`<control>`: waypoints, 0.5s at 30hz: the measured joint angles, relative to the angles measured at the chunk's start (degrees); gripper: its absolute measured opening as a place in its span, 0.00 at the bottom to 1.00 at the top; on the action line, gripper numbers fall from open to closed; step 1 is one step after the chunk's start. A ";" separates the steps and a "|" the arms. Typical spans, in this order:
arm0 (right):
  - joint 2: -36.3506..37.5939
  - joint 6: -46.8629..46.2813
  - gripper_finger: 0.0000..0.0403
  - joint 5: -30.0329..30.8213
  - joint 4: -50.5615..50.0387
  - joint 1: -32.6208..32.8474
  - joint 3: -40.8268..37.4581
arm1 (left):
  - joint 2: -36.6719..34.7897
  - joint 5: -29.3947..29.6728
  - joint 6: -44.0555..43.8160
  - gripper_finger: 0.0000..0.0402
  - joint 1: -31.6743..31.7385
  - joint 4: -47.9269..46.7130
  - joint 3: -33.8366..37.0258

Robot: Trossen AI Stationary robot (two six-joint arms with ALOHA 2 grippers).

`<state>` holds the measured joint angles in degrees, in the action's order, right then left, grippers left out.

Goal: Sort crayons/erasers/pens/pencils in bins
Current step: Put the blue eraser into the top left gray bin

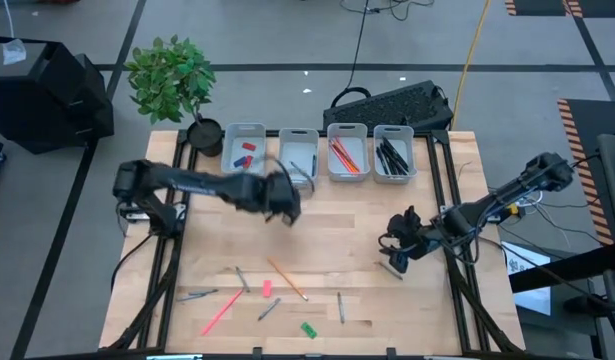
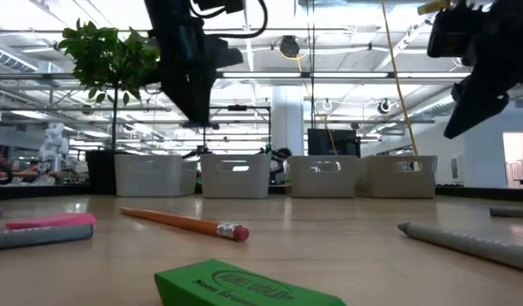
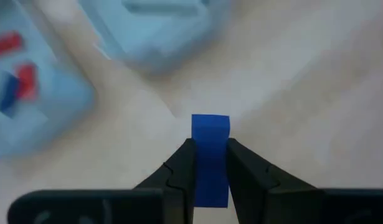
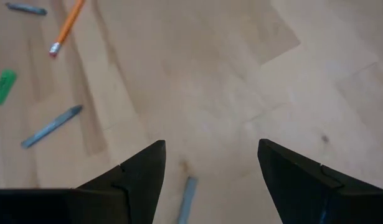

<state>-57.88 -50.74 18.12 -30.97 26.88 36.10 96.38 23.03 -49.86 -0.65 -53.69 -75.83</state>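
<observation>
While the right gripper (image 4: pixel 210 180) gapes open, the left gripper (image 3: pixel 210 171) pinches a blue eraser (image 3: pixel 210 149), its long axis running out past the fingertips.

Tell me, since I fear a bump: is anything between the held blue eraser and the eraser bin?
Nothing visible. The left gripper holds the blue eraser over bare table, just short of the leftmost bin, which already holds red and blue erasers.
</observation>
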 joint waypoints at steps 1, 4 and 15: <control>-0.01 0.74 0.62 -0.09 -0.05 -0.88 0.00 | -1.24 0.19 1.56 0.19 2.10 0.01 0.00; -0.02 4.57 0.62 -0.20 0.75 -3.70 0.00 | -3.70 0.74 6.32 0.19 8.68 -0.17 -0.02; -0.01 20.77 0.62 -0.37 11.74 -14.66 0.00 | -3.18 1.50 16.42 0.20 29.17 -0.06 0.14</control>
<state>-57.89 -29.97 17.75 -19.23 12.22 36.10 93.21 24.53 -33.44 28.53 -53.75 -75.69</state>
